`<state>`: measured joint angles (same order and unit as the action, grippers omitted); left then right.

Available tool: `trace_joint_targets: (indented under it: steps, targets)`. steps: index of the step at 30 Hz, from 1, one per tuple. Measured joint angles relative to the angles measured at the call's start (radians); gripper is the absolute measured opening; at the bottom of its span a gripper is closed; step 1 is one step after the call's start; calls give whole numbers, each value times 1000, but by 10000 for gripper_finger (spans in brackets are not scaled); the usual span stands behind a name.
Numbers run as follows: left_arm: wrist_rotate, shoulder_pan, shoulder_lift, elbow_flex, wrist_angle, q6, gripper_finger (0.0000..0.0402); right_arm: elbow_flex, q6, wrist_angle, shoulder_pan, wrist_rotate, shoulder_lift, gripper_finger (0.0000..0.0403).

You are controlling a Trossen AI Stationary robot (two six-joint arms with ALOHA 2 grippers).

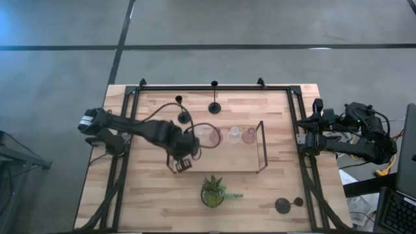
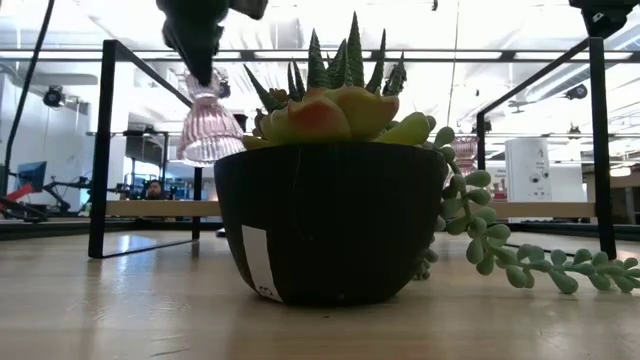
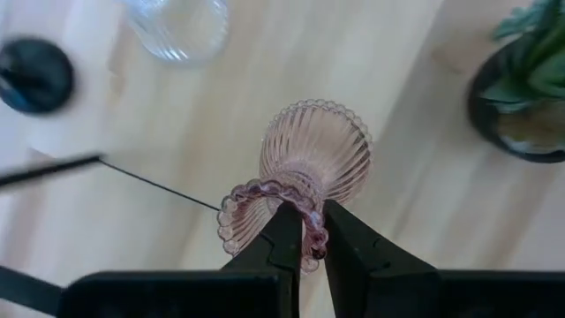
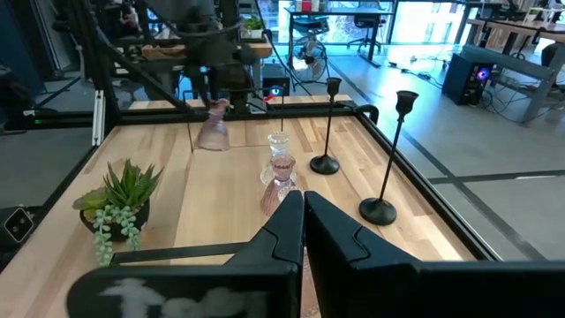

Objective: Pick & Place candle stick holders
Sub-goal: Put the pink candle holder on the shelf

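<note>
Mid-task: the left gripper point(image 3: 306, 237), at centre-left of the high view, pinches the beaded rim of a ribbed pink glass candle stick holder point(image 3: 311, 159), its jaws lifting it clear of the wooden bench point(image 1: 149, 201). Other glass holders point(image 1: 233, 136) sit on the wire-framed tray point(image 1: 262, 146); three black thin-stemmed holders point(image 1: 214, 107) stand outside it. The right gripper point(image 4: 303, 208) waits at the right edge, jaws pressed together.

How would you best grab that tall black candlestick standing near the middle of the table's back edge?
Grip the thin stem of the tall black candlestick partway up, coming in level from the side. It stands upright on a small round base, and the stem is narrow enough for two fingers to close around. Probably grip low, so it tips less. The left gripper is busy, shut on a pink glass holder; the right gripper waits at the table's right edge.
</note>
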<state>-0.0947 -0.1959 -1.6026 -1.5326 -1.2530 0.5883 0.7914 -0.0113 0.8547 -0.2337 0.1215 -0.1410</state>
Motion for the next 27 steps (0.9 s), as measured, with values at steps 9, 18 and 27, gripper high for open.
trace_joint_targets:
  steps: [9, 18, 27]
  targets:
    - [-60, 107, -62, 0, -41, -297, 31, 0, 0, 0, 0, 0, 0, 8]
    - [-166, 163, -114, 0, -51, -362, 31, 0, 0, 0, 0, 0, 0, 8]
    - [-172, 218, -131, 42, -24, -381, 31, 0, 0, 0, 0, 0, 0, 8]
